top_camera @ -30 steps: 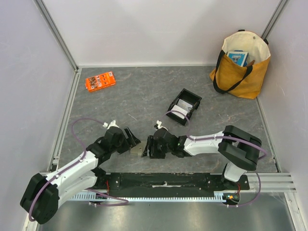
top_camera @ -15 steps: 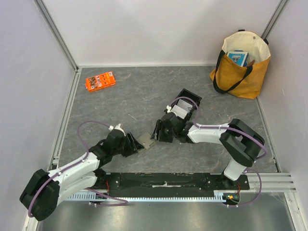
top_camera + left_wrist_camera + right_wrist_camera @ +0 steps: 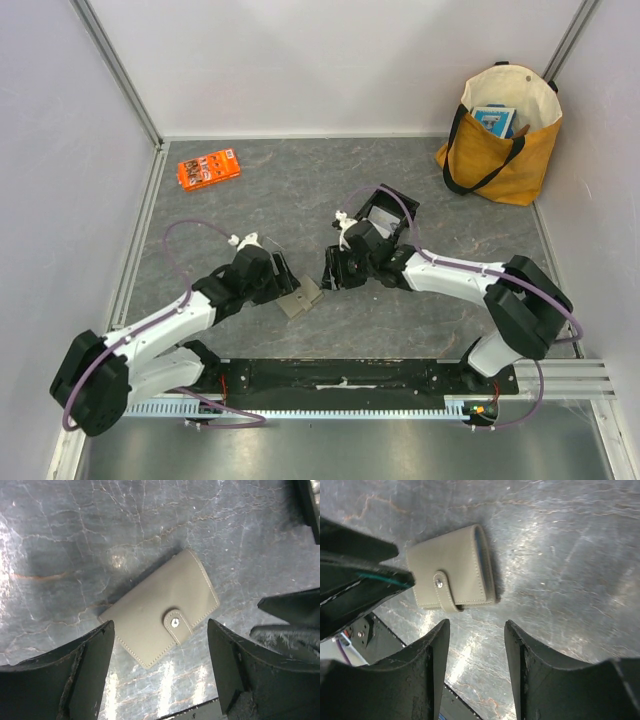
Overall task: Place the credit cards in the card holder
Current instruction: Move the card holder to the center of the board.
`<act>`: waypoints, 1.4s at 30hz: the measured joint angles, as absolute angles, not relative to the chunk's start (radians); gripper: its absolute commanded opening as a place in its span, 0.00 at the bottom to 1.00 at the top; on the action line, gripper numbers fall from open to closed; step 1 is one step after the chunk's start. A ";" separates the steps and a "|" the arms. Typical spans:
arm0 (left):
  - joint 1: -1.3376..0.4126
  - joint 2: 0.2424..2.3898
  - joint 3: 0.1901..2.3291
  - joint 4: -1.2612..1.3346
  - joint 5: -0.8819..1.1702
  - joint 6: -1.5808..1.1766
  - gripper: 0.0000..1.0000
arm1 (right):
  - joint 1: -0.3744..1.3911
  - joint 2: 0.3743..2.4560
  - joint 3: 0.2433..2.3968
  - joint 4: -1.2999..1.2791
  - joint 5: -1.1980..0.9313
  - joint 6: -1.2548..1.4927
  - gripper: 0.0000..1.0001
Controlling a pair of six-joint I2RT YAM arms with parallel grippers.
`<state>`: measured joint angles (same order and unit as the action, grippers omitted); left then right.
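The taupe card holder (image 3: 300,299) lies closed and flat on the grey table, its snap strap fastened. It shows in the left wrist view (image 3: 160,615) and the right wrist view (image 3: 452,575). My left gripper (image 3: 284,277) is open just left of it and holds nothing; its fingers (image 3: 87,672) stand above the holder's near edge. My right gripper (image 3: 334,272) is open and empty, just right of the holder and apart from it. A pale card (image 3: 381,213) shows in the black tray (image 3: 399,204), largely hidden by my right arm.
An orange packet (image 3: 208,168) lies at the far left. A yellow tote bag (image 3: 500,135) stands at the far right corner. Walls close in the table on three sides. The black tray's corner shows in the left wrist view (image 3: 310,505).
The card holder, lying between the two grippers near the front edge a second ago, still lies free on the table. Both grippers have closed a little and moved away from the front edge.
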<state>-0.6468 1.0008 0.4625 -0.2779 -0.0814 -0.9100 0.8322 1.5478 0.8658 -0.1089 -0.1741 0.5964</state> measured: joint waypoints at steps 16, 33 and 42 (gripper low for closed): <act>-0.560 1.113 0.443 -0.233 0.003 -0.818 0.85 | 0.900 1.712 0.941 -0.014 -0.337 0.591 0.49; -0.395 1.115 0.328 0.026 0.334 -0.738 0.87 | 0.837 1.800 0.908 0.057 -0.341 0.576 0.46; -0.385 1.223 0.285 0.225 0.510 -0.740 0.68 | 0.834 1.800 0.891 0.102 -0.358 0.584 0.45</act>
